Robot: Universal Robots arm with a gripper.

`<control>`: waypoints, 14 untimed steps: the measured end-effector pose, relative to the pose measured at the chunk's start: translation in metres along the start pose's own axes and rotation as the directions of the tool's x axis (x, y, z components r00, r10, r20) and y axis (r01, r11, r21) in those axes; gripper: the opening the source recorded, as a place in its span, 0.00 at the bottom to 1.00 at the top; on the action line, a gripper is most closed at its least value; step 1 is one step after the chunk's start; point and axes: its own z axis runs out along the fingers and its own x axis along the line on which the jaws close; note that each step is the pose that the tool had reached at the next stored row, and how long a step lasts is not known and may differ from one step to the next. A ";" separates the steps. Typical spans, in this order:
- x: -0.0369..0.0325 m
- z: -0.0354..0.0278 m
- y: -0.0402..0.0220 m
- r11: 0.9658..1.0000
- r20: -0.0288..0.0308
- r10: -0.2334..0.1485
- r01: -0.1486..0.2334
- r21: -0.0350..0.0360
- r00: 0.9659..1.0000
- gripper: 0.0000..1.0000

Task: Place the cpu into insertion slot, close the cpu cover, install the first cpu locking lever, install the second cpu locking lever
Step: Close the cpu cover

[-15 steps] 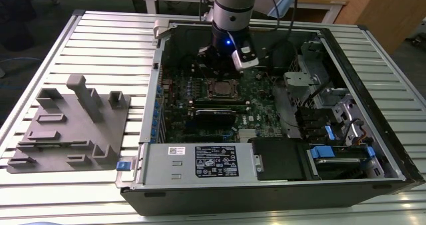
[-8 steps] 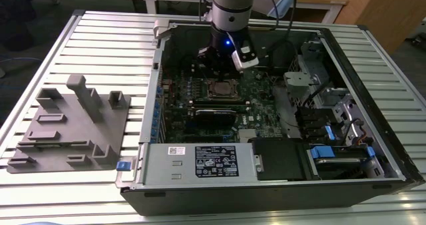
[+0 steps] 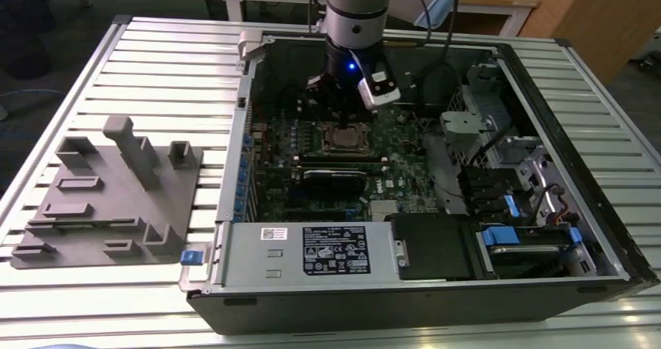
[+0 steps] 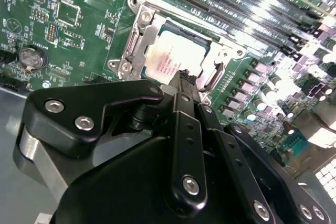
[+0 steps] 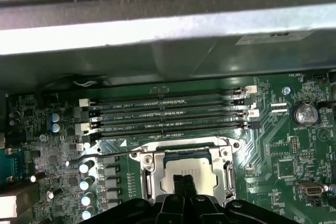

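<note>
Your hand (image 4: 183, 76) is hanging right above the cpu (image 4: 167, 59), closed tight and gripping nothing. Pushing down off-centre could be skewing the cover (image 4: 143, 31) beneath it.

In the second wrist view, one corner of the cpu (image 4: 170, 56) is covered by the gripper (image 4: 182, 77), and the side of the cpu cover (image 4: 140, 31) nearest the black linkage is hidden along with it. Whether the chip is actually being touched there cannot be told. Over in the first wrist view, part of the insertion slot (image 5: 184, 154) is masked by the gripper body and cut off at the picture's edge. In the exterior view, the arm (image 3: 357, 8) is cropped at the top, and the locking levers on the motherboard (image 3: 398, 152) are too small to be made out.
</note>
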 end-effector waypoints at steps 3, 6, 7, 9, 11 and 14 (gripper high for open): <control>0.0001 0.0010 0.0000 1.000 0.001 0.000 0.000 0.007 1.000 0.11; 0.0002 0.0019 -0.0001 1.000 0.001 0.000 0.000 0.009 1.000 0.11; -0.0002 0.0021 0.0000 1.000 0.001 0.000 0.000 0.009 1.000 0.11; -0.0021 0.0025 0.0003 1.000 0.001 0.000 0.000 0.009 1.000 0.11; -0.0036 0.0025 0.0006 1.000 0.001 0.000 0.000 0.009 1.000 0.11; -0.0036 0.0026 0.0006 1.000 0.001 0.000 0.000 0.009 1.000 0.11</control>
